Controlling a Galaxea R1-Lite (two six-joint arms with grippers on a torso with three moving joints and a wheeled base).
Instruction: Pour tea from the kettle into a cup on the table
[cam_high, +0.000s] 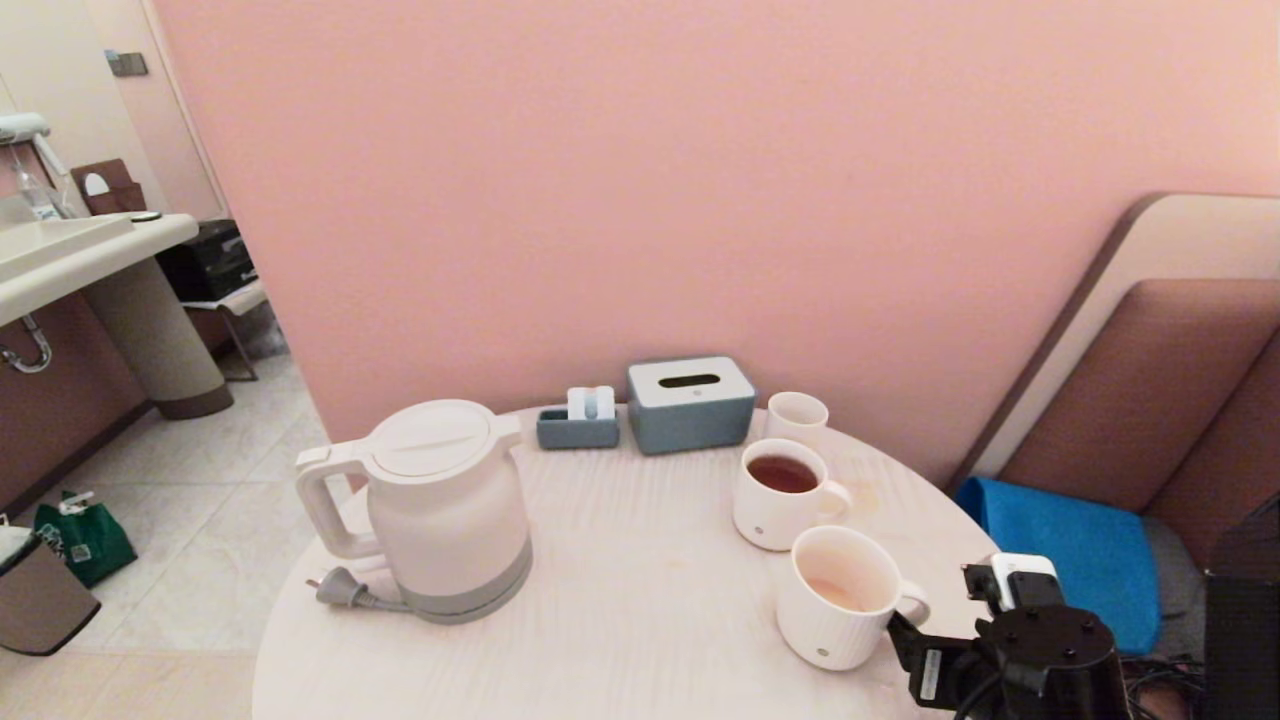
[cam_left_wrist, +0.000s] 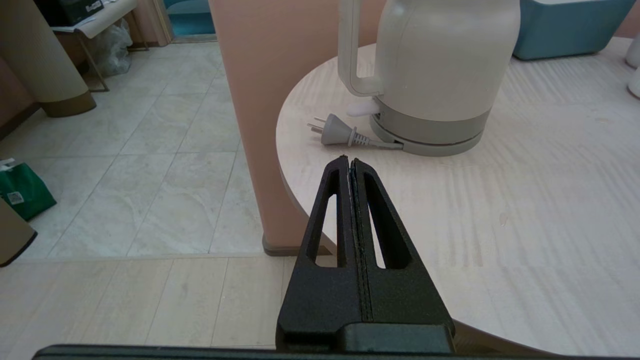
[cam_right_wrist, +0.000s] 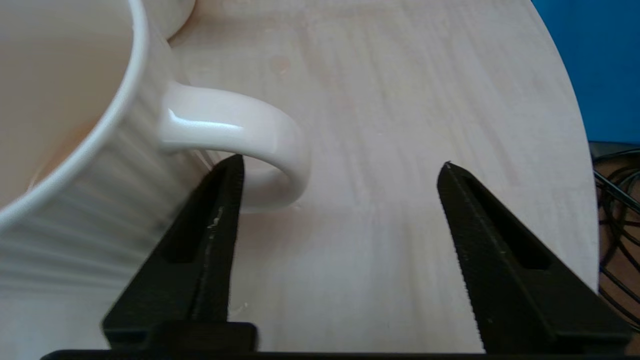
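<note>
The white kettle (cam_high: 445, 510) (cam_left_wrist: 440, 65) stands upright, lid on, at the left of the round pale table (cam_high: 640, 600) (cam_left_wrist: 550, 200). The ribbed white cup (cam_high: 835, 600) (cam_right_wrist: 75, 100) sits near the table's front right with a little pale orange-brown tea (cam_high: 838, 593) at its bottom. My right gripper (cam_high: 940, 612) (cam_right_wrist: 340, 162) is open at table height beside the cup. The cup's handle (cam_right_wrist: 240, 135) lies just inside one of its fingers (cam_right_wrist: 220, 215), and nothing is gripped. My left gripper (cam_left_wrist: 350, 161) is shut and empty, off the table's left edge, pointing toward the kettle's plug (cam_left_wrist: 337, 134).
A like mug with dark red-brown tea (cam_high: 783, 493) stands behind the cup, and a small plain white cup (cam_high: 797, 417) behind that. A grey-blue tissue box (cam_high: 690, 405) and a small blue holder (cam_high: 578, 425) sit by the pink wall. A blue cushion (cam_high: 1070, 560) and cables (cam_right_wrist: 617, 210) lie right of the table.
</note>
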